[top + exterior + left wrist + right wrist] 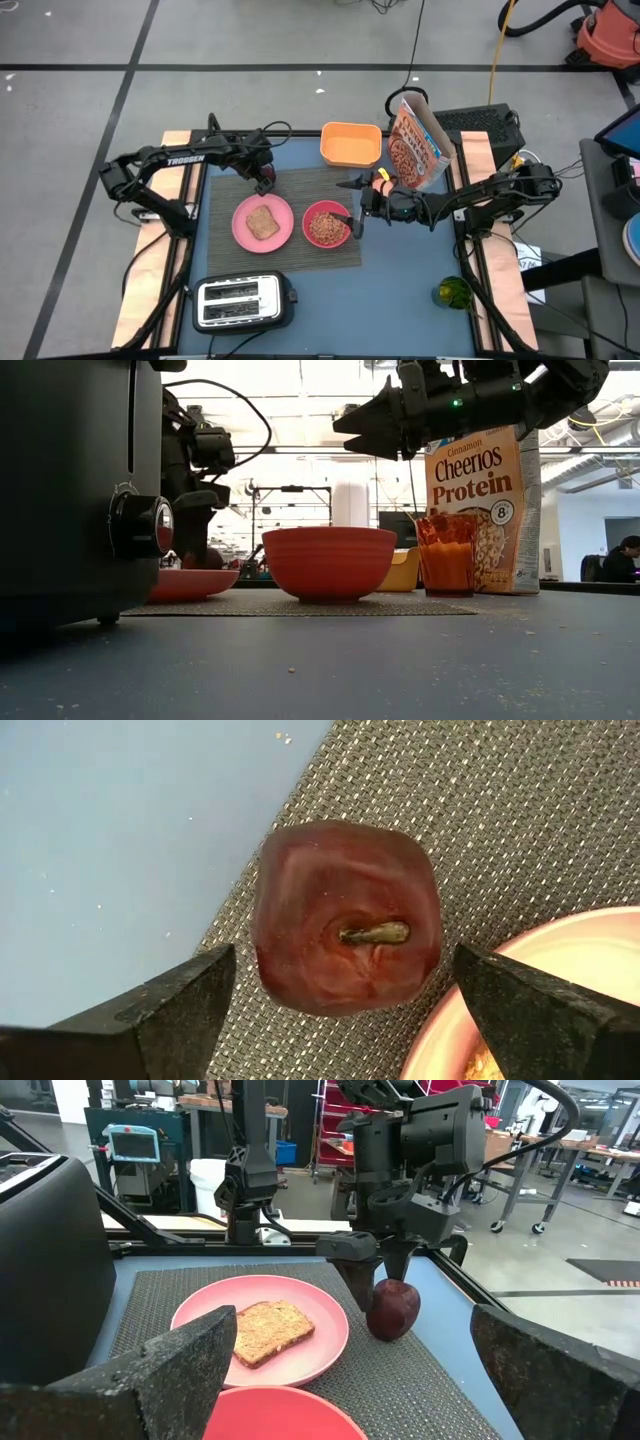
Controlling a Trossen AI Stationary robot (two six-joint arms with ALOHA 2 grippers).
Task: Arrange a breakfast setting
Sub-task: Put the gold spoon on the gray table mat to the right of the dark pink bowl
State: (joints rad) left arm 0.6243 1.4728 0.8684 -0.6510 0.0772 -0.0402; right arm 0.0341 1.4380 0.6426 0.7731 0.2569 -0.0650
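Note:
A grey woven placemat (pixel 305 185) lies mid-table. On it rest a pink plate (pixel 240 212) with a brown toast slice (pixel 263 222) and a pink bowl (pixel 310 213) holding cereal. The dark red fruit (pixel 345 920) stands on the mat's far left corner, stem up, beside the plate; it also shows in the right wrist view (pixel 393 1308). My left gripper (pixel 265 180) is open and points down over the fruit, a finger on either side, a small gap showing at each. My right gripper (pixel 352 207) is open and empty, raised over the bowl's right side. I cannot make out the gold spoon.
A black-and-silver toaster (pixel 243 300) stands at the near left. An orange container (pixel 350 143) and a cereal box (pixel 415 150) stand at the far side, with an orange cup (pixel 447 555) near the box. A green object (pixel 453 292) lies at the near right.

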